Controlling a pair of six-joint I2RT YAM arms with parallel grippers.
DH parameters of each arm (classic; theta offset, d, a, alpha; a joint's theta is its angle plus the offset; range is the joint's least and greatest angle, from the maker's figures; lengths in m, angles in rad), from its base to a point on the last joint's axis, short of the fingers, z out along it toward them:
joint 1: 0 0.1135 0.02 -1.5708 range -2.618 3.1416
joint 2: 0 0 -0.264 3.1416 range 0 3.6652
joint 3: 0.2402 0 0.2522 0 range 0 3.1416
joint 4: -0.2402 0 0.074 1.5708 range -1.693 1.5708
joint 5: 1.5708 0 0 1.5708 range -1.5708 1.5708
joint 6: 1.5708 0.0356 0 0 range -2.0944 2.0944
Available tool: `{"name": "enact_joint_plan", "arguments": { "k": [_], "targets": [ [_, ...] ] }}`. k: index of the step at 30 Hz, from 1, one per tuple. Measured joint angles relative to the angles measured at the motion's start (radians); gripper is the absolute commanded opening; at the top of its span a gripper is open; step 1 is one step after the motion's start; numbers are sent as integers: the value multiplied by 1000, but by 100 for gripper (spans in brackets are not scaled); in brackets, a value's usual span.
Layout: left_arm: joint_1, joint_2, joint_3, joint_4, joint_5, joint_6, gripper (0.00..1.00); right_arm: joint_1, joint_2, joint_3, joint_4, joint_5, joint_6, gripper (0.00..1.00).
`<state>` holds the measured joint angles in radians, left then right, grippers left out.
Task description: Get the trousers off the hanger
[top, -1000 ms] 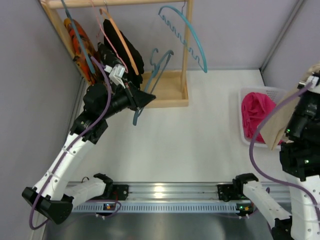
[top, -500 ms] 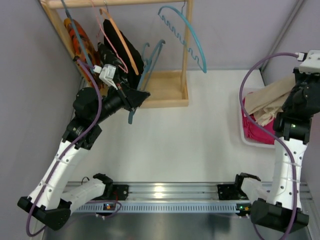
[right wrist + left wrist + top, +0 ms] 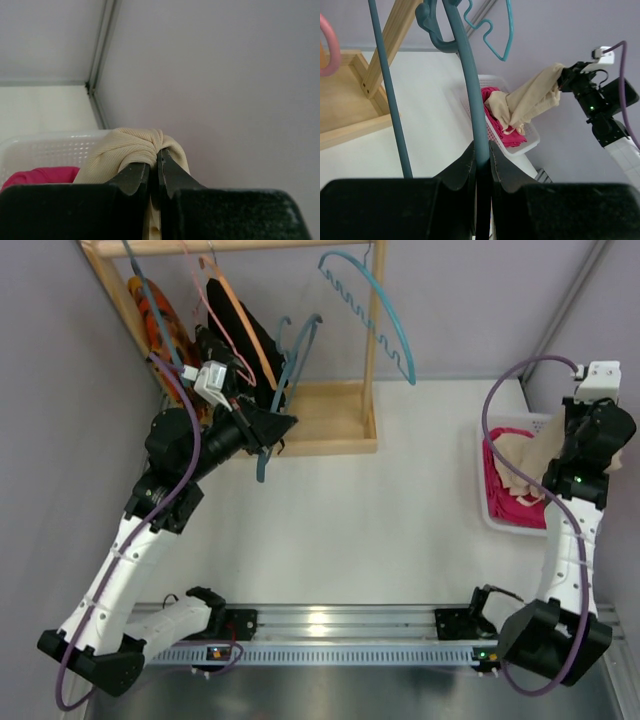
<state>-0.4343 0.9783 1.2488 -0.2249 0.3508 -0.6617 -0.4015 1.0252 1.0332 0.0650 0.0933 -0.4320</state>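
**State.** The trousers are off the hanger. They hang as a bunched beige bundle over the white basket at the right edge of the desk. The right fingers are closed tight on a fold at the upper end of the bundle. The left fingers are closed on the teal bar of the bare hanger, beside the wooden rack at the far left corner of the desk.

**Orientation.** The long axis of the bundle runs from the grasp point, near the right wall, slanting down and toward the left edge of the desk. The free lower end points into the basket and appears to rest on the pink garment already there.

**Hazards.**
- Release from this height and slant: part of the cloth may fall across the basket rim, or slide out onto the desk.
- Pinched fold: the fabric may cling between the fingers on opening and be dragged out as the arm withdraws.
- Thin bar grip: the hanger may pivot in the left fingers and strike or hook the neighbouring hangers on the rack.
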Motion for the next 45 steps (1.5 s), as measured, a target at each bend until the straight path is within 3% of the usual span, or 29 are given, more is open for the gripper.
{"name": "enact_joint_plan", "arguments": {
  "k": [12, 15, 18, 19, 21, 22, 26, 45],
  "targets": [
    [-1, 142, 135, -8, -52, -21, 0, -1, 383, -51, -102, -152, 138, 1],
    [-6, 193, 197, -8, -77, -16, 0, -1, 399, -52, -143, -179, 149, 13],
    [-14, 247, 262, -9, -118, 0, 0, -1, 397, -37, -175, -197, 152, 39],
    [-14, 265, 283, -8, -134, 7, 0, -1, 397, -28, -194, -203, 151, 57],
    [-17, 300, 323, -7, -171, 18, 0, -2, 397, -8, -227, -215, 151, 71],
    [-17, 319, 345, -7, -191, 25, 0, -4, 395, 1, -248, -225, 150, 84],
    [-17, 399, 436, -7, -249, 43, 0, -24, 348, 5, -327, -255, 149, 99],
    [-31, 748, 798, -14, -370, 90, 0, -40, 89, 233, -550, -378, 216, 99]
  ]
}}
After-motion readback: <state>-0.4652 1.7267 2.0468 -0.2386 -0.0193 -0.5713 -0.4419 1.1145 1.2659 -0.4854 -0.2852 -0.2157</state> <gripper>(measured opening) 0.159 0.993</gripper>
